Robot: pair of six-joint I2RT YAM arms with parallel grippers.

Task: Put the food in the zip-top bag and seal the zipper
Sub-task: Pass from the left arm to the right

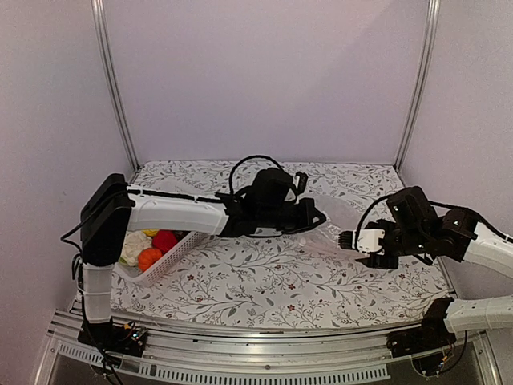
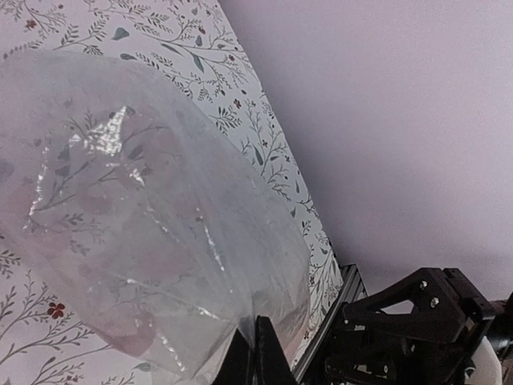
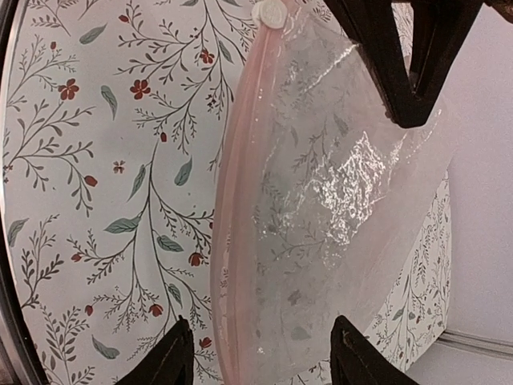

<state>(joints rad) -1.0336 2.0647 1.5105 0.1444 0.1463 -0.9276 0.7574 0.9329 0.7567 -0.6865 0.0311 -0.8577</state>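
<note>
While the left claw [image 2: 256, 358] is pinched fully shut on a fold of the zip-top bag [image 2: 144, 216], the clear film billows out ahead of its tips and above the floral table [image 1: 264, 285].

Right claw [image 3: 264, 353]: fingers [image 3: 178, 354] stand wide apart and hold nothing. The bag's near end lies in the gap between them. No contact with either finger can be confirmed.

Zipper [image 3: 227, 241]: a pink strip running away from the right claw along the bag's left edge. It ends at a white slider [image 3: 270, 13] at the far end. Whether the strip is pressed closed cannot be told.

From the right wrist, the left claw's dark fingers are on the bag's far right edge, well ahead of the right claw. From above, the two claws face each other, tips close, with the bag between them.

Food: a white cauliflower [image 1: 135, 245], a red piece [image 1: 166, 239] and an orange piece [image 1: 149, 258] sit in the white lattice basket [image 1: 178, 250]. The basket is far behind the left claw, beside that arm's base. No food shows inside the bag.
</note>
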